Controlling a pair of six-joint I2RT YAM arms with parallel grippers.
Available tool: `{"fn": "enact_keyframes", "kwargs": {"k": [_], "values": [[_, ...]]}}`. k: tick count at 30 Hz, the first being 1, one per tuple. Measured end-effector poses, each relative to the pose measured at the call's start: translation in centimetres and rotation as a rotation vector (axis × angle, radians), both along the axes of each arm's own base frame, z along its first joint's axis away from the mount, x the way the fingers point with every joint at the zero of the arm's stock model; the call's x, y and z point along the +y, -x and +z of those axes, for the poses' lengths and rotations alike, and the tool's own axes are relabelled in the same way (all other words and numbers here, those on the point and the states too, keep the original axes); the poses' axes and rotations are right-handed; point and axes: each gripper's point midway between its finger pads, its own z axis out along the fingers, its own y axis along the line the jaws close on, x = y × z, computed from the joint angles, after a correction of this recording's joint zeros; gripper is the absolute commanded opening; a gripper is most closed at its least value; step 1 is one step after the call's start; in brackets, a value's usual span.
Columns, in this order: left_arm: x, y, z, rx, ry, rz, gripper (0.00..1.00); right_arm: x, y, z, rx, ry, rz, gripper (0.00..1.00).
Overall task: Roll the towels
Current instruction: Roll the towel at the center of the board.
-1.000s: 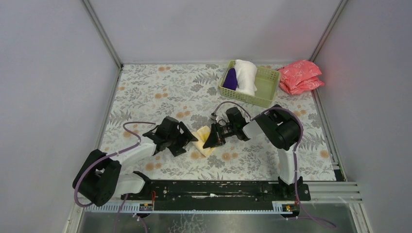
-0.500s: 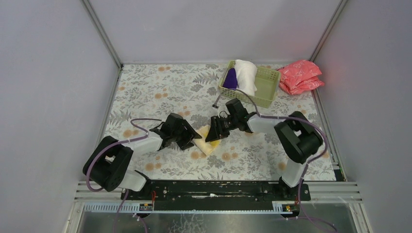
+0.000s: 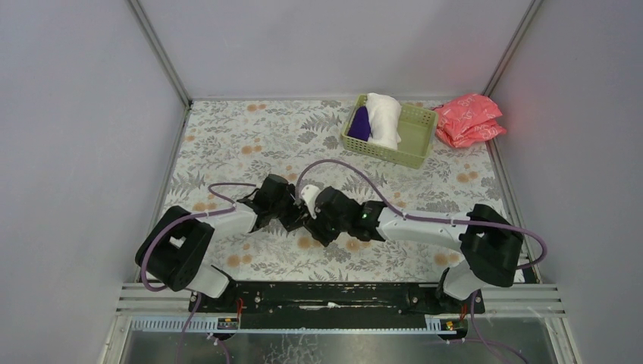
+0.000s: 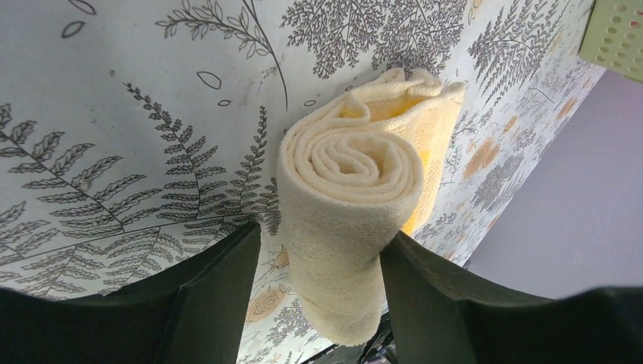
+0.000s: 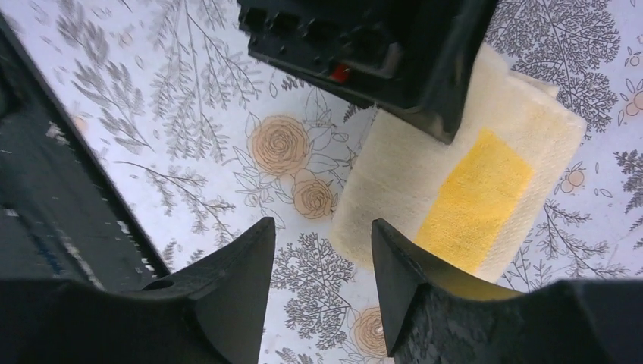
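- The left gripper (image 4: 318, 284) is around the pale yellow towel (image 4: 352, 178); its two dark fingers (image 4: 216, 292) stand open on either side
- That towel is wound into a tight roll, the spiral of its end facing the left wrist camera; one loose edge lies against the floral table (image 4: 114, 114) behind it
- The right gripper (image 5: 318, 277) stands with its jaws spread and holds nothing; between them shows mostly the table's cloth, with the roll's near corner just at the gap, beside one finger
- Seen from the right wrist, the roll lies on the table with a bright yellow patch on its side; the left gripper's black body sits over its far end
- From above, both grippers meet near the table's middle, close together
- Well apart, at the back, just right of centre, a light green basket (image 3: 415, 142) holds the white towel (image 3: 384, 117) and the dark purple towel (image 3: 359, 123), side by side; pink-red packets (image 3: 468, 120) lie just beside the basket
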Motion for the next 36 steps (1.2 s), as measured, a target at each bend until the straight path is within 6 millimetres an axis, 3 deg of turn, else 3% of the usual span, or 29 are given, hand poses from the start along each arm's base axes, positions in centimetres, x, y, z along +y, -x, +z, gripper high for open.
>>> {"fn": "enact_keyframes", "kwargs": {"k": [4, 9, 13, 22, 29, 33, 36], "values": [[0.0, 0.0, 0.0, -0.001, 0.002, -0.001, 0.60, -0.1, 0.2, -2.0, -0.109, 0.124, 0.023, 0.57], [-0.1, -0.1, 0.0, -0.001, 0.003, -0.001, 0.60, -0.5, -0.8, -5.0, -0.197, 0.274, 0.017, 0.57], [-0.1, -0.1, 0.0, -0.003, 0.005, -0.002, 0.60, -0.9, -1.8, -5.8, -0.255, 0.337, -0.002, 0.56], [0.2, -0.1, 0.4, -0.017, -0.004, 0.004, 0.69, -1.3, -3.4, -6.4, -0.297, 0.388, -0.028, 0.28], [2.7, 1.1, 0.8, -0.013, -0.069, 0.045, 0.84, -1.0, -4.1, -5.9, -0.056, 0.201, 0.015, 0.09], [4.5, 2.2, 1.1, -0.008, -0.100, 0.079, 0.87, -0.5, -3.8, -5.4, 0.137, 0.048, 0.058, 0.07], [5.1, 2.8, 1.2, -0.004, -0.105, 0.088, 0.88, 0.4, -2.3, -5.0, 0.293, -0.069, 0.111, 0.07]]}}
